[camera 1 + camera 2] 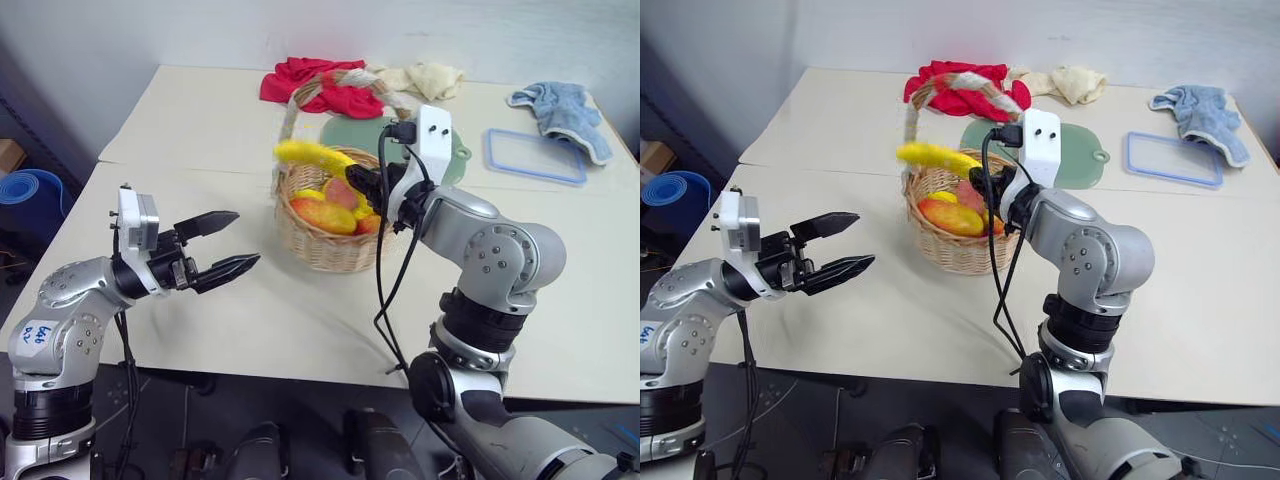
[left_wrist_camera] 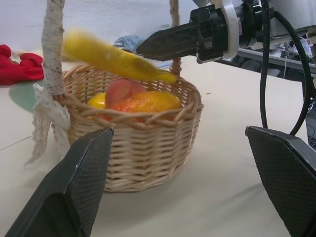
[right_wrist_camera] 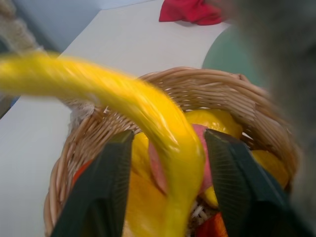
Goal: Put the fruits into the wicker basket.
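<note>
Head views: one wicker basket [image 1: 322, 245] mid-table, one banana [image 1: 315, 156] above its rim, blurred, one end between the right gripper [image 1: 364, 187] fingers; inside, one peach [image 1: 341, 192], one mango [image 1: 323, 215], at least one lemon [image 1: 308, 195], the rest covered by the right arm. Left gripper [image 1: 225, 243] hovers high above the table, well left of the basket, jaws spread wide, empty. Behind: one red cloth [image 1: 315, 85], one cream cloth [image 1: 425, 78], one blue cloth [image 1: 565, 112], one green mat [image 1: 375, 135] half hidden by the basket, one clear lid [image 1: 536, 156]. Left wrist view: basket straight ahead between the spread fingers [image 2: 71, 190], banana slanted across the rim, peach and mango under it; handle top cut off. Right wrist view: two fingers [image 3: 106, 185] stand apart with the banana between them; can't tell if they actually pinch it; banana smeared, far end cut off; fruit below only partly visible
</note>
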You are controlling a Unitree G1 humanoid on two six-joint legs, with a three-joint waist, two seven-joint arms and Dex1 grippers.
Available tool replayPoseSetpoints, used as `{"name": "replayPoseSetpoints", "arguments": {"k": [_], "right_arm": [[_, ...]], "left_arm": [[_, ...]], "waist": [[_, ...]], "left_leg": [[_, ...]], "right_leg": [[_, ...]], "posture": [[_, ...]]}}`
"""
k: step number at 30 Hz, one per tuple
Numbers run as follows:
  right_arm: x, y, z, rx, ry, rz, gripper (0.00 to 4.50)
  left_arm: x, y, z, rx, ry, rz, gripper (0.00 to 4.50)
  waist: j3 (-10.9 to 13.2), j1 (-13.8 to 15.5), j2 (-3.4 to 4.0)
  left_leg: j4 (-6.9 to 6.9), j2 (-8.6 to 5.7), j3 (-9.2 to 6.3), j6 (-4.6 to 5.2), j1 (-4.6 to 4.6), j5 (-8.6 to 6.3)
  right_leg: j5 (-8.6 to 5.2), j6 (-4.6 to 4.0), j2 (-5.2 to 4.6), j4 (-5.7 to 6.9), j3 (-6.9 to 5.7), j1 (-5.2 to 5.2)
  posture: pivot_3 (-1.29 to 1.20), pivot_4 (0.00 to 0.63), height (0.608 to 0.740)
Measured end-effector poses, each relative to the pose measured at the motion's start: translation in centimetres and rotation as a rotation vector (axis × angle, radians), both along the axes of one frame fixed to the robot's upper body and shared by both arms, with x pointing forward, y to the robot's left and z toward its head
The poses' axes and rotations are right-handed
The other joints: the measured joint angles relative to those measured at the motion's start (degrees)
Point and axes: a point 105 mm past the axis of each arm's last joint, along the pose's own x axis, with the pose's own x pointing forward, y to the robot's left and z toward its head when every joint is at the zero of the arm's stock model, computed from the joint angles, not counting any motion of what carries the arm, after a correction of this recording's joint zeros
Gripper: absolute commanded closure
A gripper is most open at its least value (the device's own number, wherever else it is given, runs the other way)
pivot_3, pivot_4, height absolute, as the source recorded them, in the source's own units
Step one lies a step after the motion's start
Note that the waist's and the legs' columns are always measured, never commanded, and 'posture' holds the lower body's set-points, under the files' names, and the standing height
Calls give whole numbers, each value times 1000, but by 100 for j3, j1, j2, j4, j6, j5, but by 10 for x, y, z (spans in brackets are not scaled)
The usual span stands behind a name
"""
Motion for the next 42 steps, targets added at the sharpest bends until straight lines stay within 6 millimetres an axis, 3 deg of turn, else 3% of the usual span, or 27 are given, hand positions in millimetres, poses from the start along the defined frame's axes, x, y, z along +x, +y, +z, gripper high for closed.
{"name": "replayPoseSetpoints", "arguments": {"k": [3,6,9,11,13,16,21,30,34,42], "right_arm": [[-11,-1,3,-52,-18,109,64],[-29,-2,4,-59,-28,260,24],[-61,-13,-3,-63,-47,441,24],[-76,-30,-13,-104,-67,475,24],[-79,-58,-32,-162,-66,414,24],[-73,-93,-47,-186,-109,321,24],[-46,-122,-29,-177,-347,261,24],[24,-87,-11,-235,-480,469,24],[38,-68,-17,-217,-445,573,895],[28,-56,-29,-211,-366,728,3702]], "left_arm": [[-1,0,-1,-2,2,3,0],[-1,-1,0,-5,-3,1,0],[0,-1,1,-9,-9,0,0],[0,-2,3,-11,-15,-7,0],[2,-4,6,-12,-26,-15,0],[2,-2,8,-14,-27,-15,0],[3,-4,13,-30,-8,-61,0],[10,-17,18,-20,-5,-131,0],[10,-22,17,-17,-5,-143,0],[5,-21,9,-11,13,-128,0]], "waist": [[0,-12,0],[0,-7,0],[-1,25,-2],[-2,75,-4],[-2,137,-5],[-2,149,-6],[1,73,-9],[2,4,-7],[2,15,-6],[3,23,-6]], "left_leg": [[0,-1,5,5,1,9],[-1,0,5,7,1,11],[-4,-1,0,14,1,7],[-6,-2,-7,19,-2,4],[-6,-11,-5,23,0,1],[-4,-16,4,32,26,2],[-10,-10,38,34,107,0],[-11,2,34,26,102,3],[-11,3,30,26,94,1],[-6,3,28,24,91,-1]], "right_leg": [[2,-6,0,-1,6,0],[3,-8,1,-2,6,0],[4,-8,-2,-7,3,4],[4,-7,-2,-26,-1,15],[4,-7,0,-55,1,31],[7,-1,2,-99,7,67],[10,3,10,-88,14,119],[9,1,11,-81,26,117],[9,1,5,-59,22,110],[9,2,-1,-44,16,104]], "posture": [[0,150,740],[0,150,740],[0,150,740],[0,150,740],[0,150,740],[0,150,740],[0,150,740],[0,150,740],[0,150,740],[0,150,740]]}}
